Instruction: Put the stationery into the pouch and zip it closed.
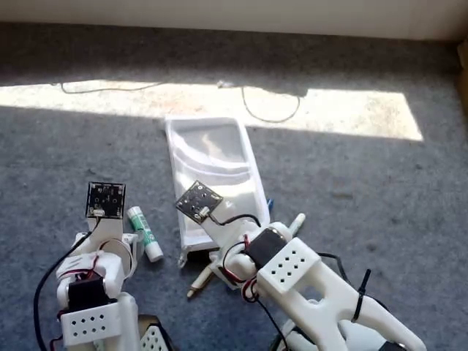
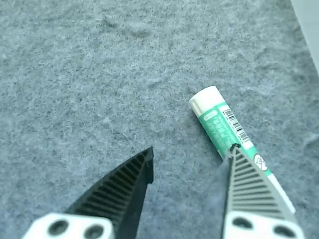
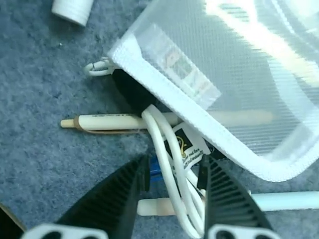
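Your right gripper (image 3: 173,172) stands unclenched at the mouth of the mesh pouch (image 3: 224,74). Its jaws straddle a looped white cord (image 3: 164,149) that carries a paper tag (image 3: 188,144). A cream pen (image 3: 109,121) lies partly under the pouch's edge, and a white pen (image 3: 279,200) lies near it. Your left gripper (image 2: 192,159) is likewise released and holds nothing. The glue stick (image 2: 222,129) lies on the carpet at the tip of one jaw, not between the two.

I judge you are at the start of loading, with no stationery gripped yet. Next, close your right gripper at the pouch mouth, keeping your left still beside the glue stick. The pouch mouth will likely need holding open with your right.

Everything rests on grey carpet (image 1: 365,205). A sunlit band (image 1: 351,110) crosses it, with a thin cable (image 1: 270,117) trailing there, below a pale wall (image 1: 219,11).
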